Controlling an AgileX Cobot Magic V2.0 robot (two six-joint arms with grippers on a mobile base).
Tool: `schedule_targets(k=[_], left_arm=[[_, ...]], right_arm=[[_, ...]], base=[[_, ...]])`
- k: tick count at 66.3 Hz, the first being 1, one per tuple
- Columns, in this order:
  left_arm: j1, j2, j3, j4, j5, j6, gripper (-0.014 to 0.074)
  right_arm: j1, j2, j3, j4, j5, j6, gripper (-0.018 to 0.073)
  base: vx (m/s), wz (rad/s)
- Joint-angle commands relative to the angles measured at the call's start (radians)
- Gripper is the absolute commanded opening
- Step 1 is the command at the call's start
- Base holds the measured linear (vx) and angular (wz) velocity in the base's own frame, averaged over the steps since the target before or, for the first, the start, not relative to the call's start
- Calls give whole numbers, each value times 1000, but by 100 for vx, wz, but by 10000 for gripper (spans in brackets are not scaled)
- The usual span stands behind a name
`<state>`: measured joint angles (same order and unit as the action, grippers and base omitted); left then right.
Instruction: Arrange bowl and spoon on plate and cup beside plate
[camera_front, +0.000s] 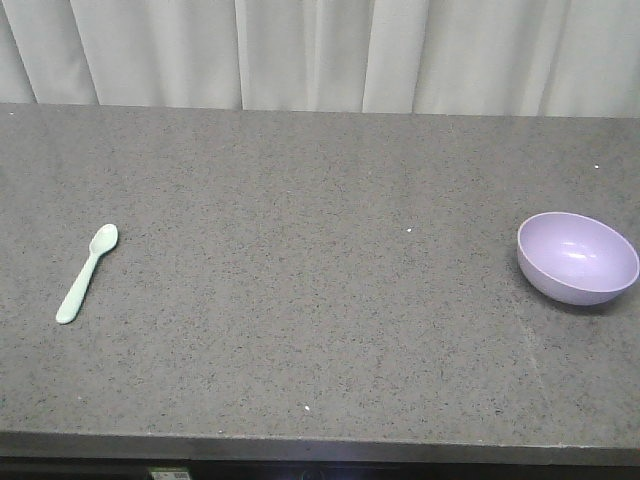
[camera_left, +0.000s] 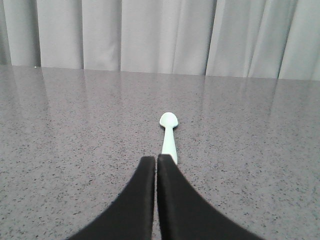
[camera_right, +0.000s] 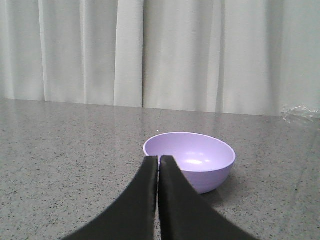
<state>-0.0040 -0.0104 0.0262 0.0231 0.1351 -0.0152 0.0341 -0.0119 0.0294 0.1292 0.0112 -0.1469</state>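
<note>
The mint-green spoon (camera_front: 88, 271) lies flat at the table's left, scoop pointing away; the left wrist view shows the spoon (camera_left: 169, 134) just beyond my left gripper (camera_left: 156, 158), which is shut and holds nothing. A lavender bowl (camera_front: 577, 257) stands upright at the right. In the right wrist view the bowl (camera_right: 195, 159) sits just past my right gripper (camera_right: 158, 158), shut and empty too. Neither gripper appears in the front view. The plate and the cup are out of view.
The grey speckled table (camera_front: 300, 250) runs back to a pale curtain (camera_front: 320, 50). Its front edge (camera_front: 300, 440) crosses the bottom of the front view. A bit of clear plastic (camera_right: 300, 112) lies at the far right.
</note>
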Motion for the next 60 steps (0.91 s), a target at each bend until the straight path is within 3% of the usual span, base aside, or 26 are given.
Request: schedule_targets(k=[1,60], left_arm=[[0,-14,26,-8,-70,-9,-6],[0,-14,26,-8,-70,-9,-6]], right_arm=[[-5,-10,8,-7,-74,-4,-3],[-5,-10,8,-7,-74,-4,-3]], base=[[0,0],[0,0]])
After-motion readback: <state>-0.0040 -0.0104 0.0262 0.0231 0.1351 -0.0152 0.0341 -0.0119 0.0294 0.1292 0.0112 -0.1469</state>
